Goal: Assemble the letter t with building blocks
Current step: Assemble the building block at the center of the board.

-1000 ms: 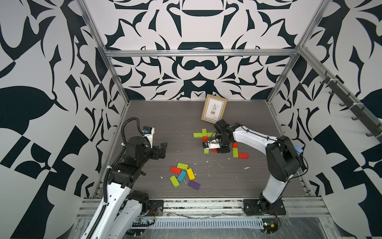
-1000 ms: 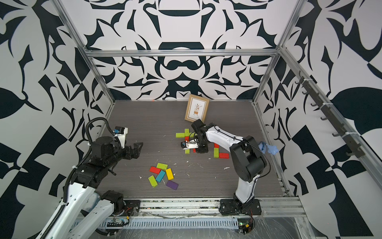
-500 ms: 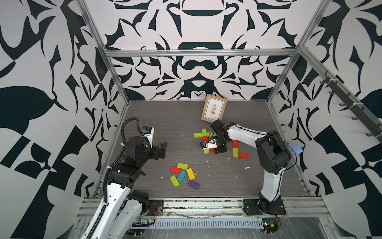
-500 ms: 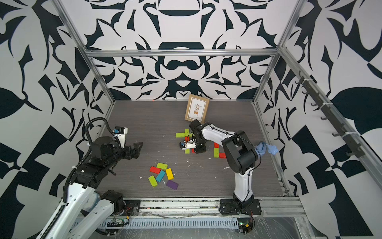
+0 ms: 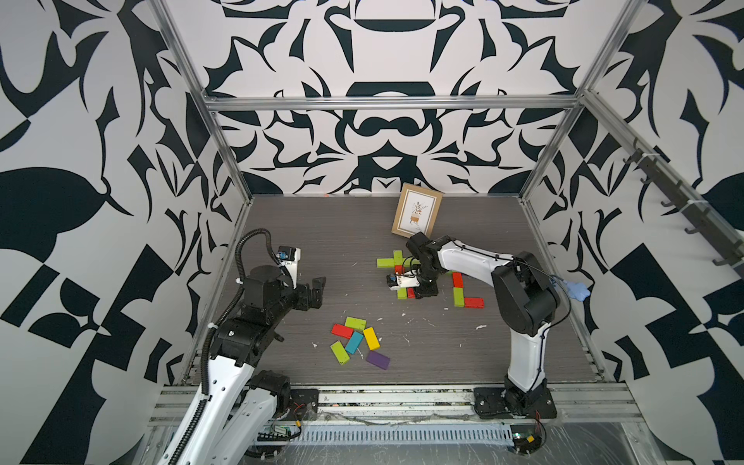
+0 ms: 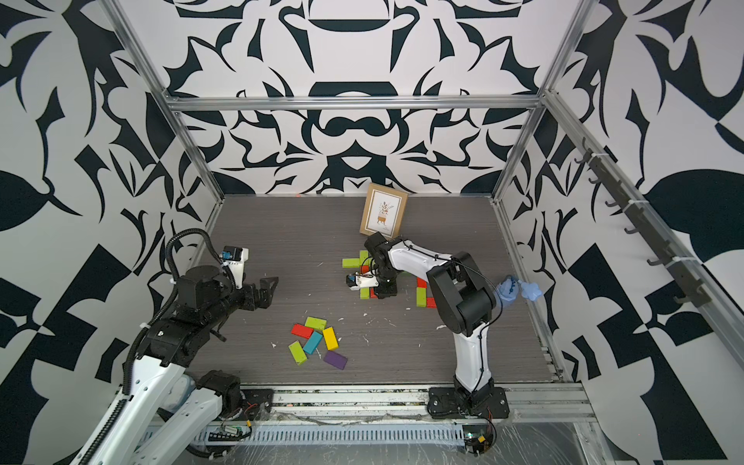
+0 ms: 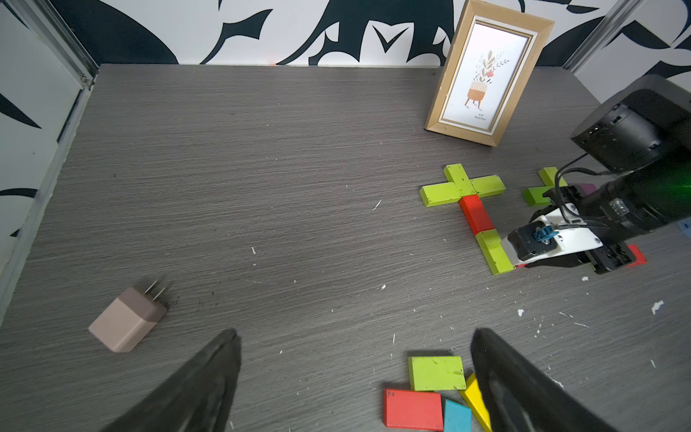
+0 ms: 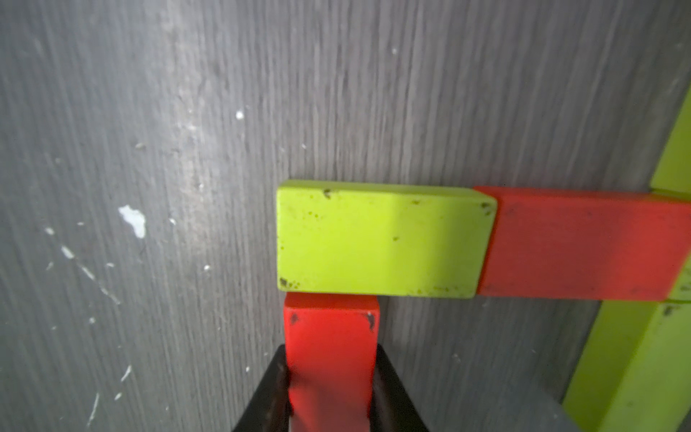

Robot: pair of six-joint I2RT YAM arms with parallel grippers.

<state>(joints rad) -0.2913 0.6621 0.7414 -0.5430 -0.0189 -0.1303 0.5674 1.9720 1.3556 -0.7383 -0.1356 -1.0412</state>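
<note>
frame (image 5: 416, 210) stood at back | block cross (image 5: 388, 262) lay just in front | side block (image 8: 331, 336) touched its stem's foot on the right | loose pile (image 5: 355, 342) lay nearer the front

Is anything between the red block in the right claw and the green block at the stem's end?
Nothing visible. The red block in the right claw butts against the long side of the lime green block.

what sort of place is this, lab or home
Probably a robot test cell: left arm and right arm mounted on an aluminium rail, a grey table boxed in by patterned panels, building blocks as props.
</note>
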